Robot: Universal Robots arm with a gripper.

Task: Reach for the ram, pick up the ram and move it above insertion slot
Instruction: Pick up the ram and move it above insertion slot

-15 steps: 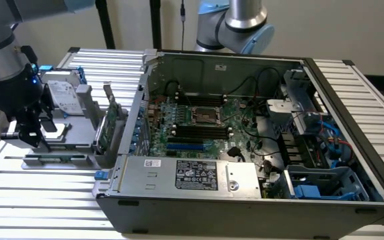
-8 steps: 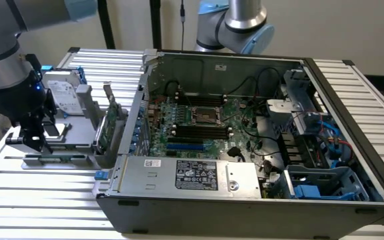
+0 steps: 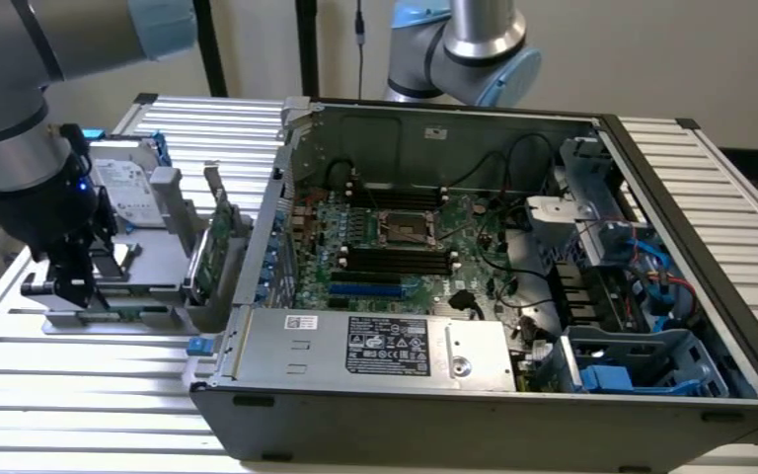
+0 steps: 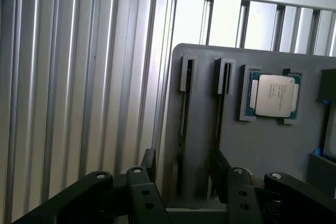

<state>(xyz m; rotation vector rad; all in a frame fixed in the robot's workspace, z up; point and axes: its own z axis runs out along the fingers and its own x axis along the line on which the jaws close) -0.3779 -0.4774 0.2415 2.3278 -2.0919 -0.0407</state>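
Now: gripper (image 4: 182, 160) low over the gray parts holder (image 4: 262, 145), fingers (image 4: 148, 162) apart.
Ram (image 4: 182, 121) stands edge-on in a holder slot, between the spread fingers (not clamped); processor chip (image 4: 273, 95) sits nearby.

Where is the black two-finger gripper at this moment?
At the exterior view's left, the black gripper hangs open over the grey holder tray, beside the open computer case.
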